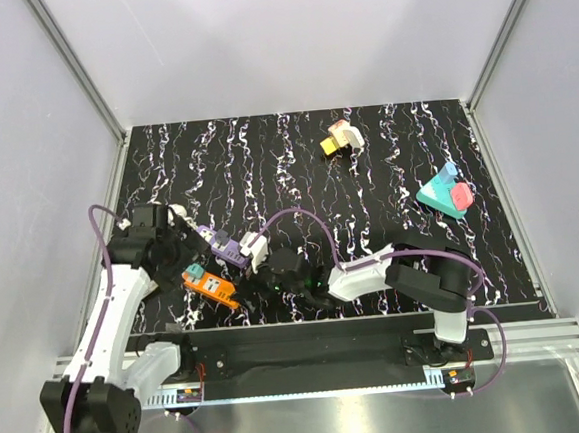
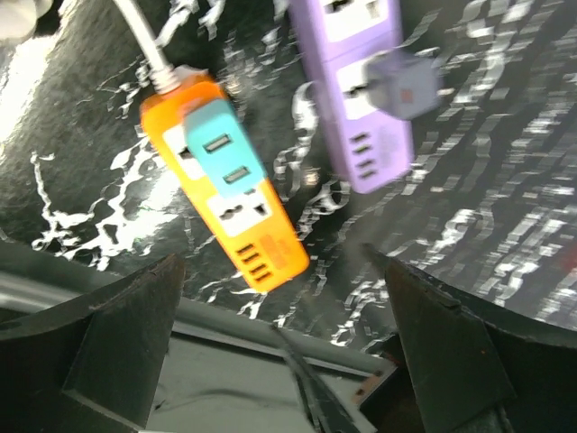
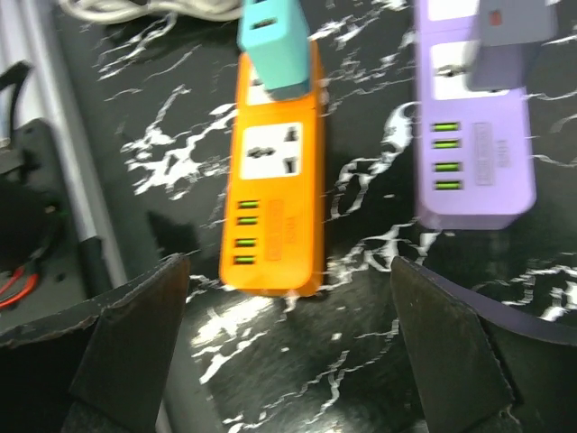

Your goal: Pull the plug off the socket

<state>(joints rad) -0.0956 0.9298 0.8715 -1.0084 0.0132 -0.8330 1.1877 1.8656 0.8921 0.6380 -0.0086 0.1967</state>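
Jaws wide on left gripper (image 2: pixel 275 266) and right gripper (image 3: pixel 288 266); teal plug (image 3: pixel 275 45) looks light, rigid, friction-seated in orange strip (image 3: pixel 270 189): pinch its 2 side faces, brace strip.

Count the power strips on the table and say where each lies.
2. The orange power strip lies near the front-left edge; the purple power strip lies just behind it. None seems hidden.

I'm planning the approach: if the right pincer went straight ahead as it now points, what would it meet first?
Probably the orange strip, its USB end lying ahead of the open right pincer. The teal plug sits farther along. Depth is unclear.
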